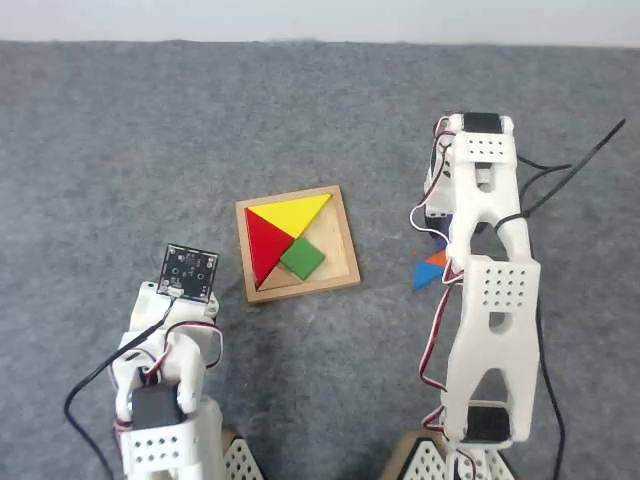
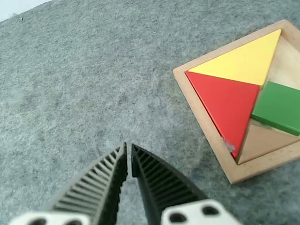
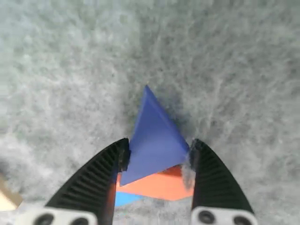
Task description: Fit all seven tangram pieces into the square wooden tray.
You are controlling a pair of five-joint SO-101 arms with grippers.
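Four of seven pieces sit in the wooden tray (image 1: 336, 262): yellow triangle (image 1: 290, 213), red triangle (image 1: 264, 250), green square (image 1: 302, 258), brown triangle. Three are left. The right gripper (image 3: 159, 145) pinches a dark blue triangle (image 3: 154, 136) between its jaws, overlapping an orange piece (image 3: 159, 185) and a light blue piece (image 3: 124, 199) just behind. The left gripper (image 2: 129, 147), closed and empty, has the tray ahead, off to one side.

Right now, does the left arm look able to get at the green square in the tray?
Probably yes: the left gripper sits over bare felt beside the tray, nothing between it and the green square.
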